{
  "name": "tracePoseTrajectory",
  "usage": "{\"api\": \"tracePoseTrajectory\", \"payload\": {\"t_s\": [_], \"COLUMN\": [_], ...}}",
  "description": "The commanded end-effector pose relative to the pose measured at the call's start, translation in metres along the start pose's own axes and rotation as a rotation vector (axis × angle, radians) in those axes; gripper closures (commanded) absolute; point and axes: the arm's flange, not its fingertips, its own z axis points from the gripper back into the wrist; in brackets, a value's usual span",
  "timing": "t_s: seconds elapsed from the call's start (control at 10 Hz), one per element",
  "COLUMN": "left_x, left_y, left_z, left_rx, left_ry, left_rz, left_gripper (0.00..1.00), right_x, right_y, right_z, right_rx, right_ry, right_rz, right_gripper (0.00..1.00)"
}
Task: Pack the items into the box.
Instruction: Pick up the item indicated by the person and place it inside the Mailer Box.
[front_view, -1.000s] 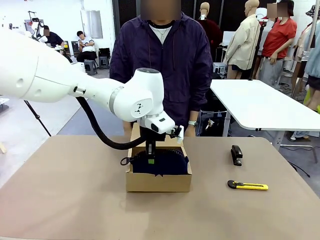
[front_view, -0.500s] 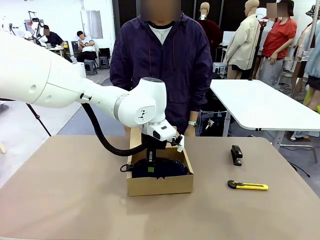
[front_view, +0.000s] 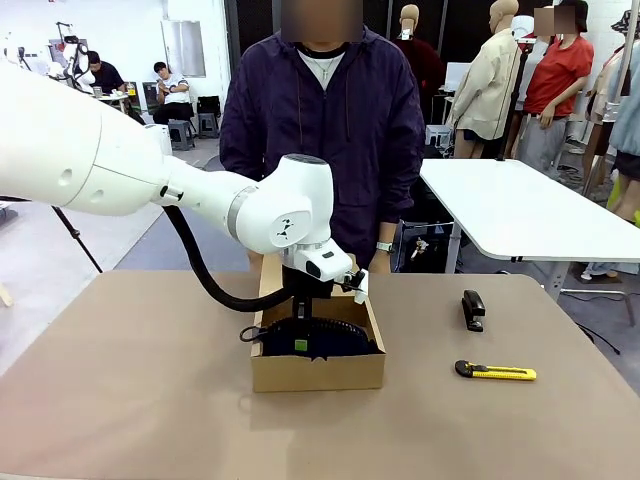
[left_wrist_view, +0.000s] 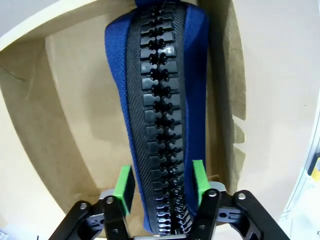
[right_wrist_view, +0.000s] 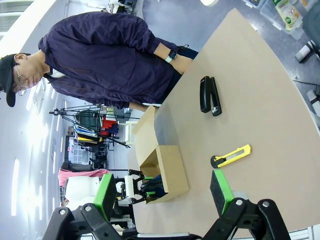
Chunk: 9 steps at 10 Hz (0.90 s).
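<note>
The navy zippered pouch (front_view: 322, 337) (left_wrist_view: 160, 100) lies inside the brown cardboard box (front_view: 318, 375) (left_wrist_view: 65, 125) at the table's middle, its pull loop hanging over the left wall. My left gripper (front_view: 300, 340) (left_wrist_view: 162, 181) reaches down into the box, open, its green pads standing on either side of the pouch's zipper. The black stapler (front_view: 473, 310) (right_wrist_view: 210, 95) and the yellow-and-black utility knife (front_view: 495, 372) (right_wrist_view: 231, 156) lie on the table to the right of the box. In the right wrist view my right gripper (right_wrist_view: 162, 195) is open and holds nothing, well away from the box (right_wrist_view: 172, 172).
A person in a dark jacket (front_view: 320, 130) stands at the far edge, right behind the box, hands low behind its raised lid flap (front_view: 272, 275). A white table (front_view: 520, 210) stands beyond the right corner. Bare brown tabletop (front_view: 130, 380) surrounds the box.
My left gripper has gone down into the box with the pouch and its jaws have parted off it. The box shifted slightly. Stapler and knife stayed put.
</note>
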Motion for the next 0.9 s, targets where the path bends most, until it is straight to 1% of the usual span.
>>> {"api": "tracePoseTrajectory", "payload": {"t_s": [0.0,0.2,0.3,0.4,0.5,0.6,0.7,0.8], "left_x": [-0.002,-0.003,-0.008,-0.019,-0.038,-0.062,-0.099,-0.143], "left_y": [0.0,-0.003,-0.007,-0.013,-0.022,-0.032,-0.046,-0.053], "left_z": [0.009,0.018,0.036,0.067,0.104,0.14,0.174,0.191], "left_rx": [0.0,-0.002,0.023,0.037,0.026,0.015,-0.049,-0.025], "left_ry": [-0.005,-0.035,-0.038,-0.054,-0.111,-0.222,-0.405,-0.471], "left_rz": [0.018,0.029,0.072,0.141,0.214,0.242,0.329,0.551], "left_gripper": [0.0,0.0,0.0,0.0,0.0,0.0,0.0,0.0], "right_x": [0.003,0.003,0.003,0.003,0.003,0.003,0.003,0.003], "right_y": [0.0,0.0,0.0,0.0,0.0,0.0,0.0,0.0], "right_z": [-0.002,-0.002,-0.002,-0.002,-0.002,-0.002,-0.002,-0.002], "right_rx": [0.028,0.028,0.028,0.028,0.028,0.028,0.028,0.028], "right_ry": [-0.015,-0.015,-0.015,-0.015,-0.015,-0.015,-0.015,-0.015], "right_rz": [0.015,0.015,0.015,0.015,0.015,0.015,0.015,0.015], "right_gripper": [0.0,0.0,0.0,0.0,0.0,0.0,0.0,0.0]}}
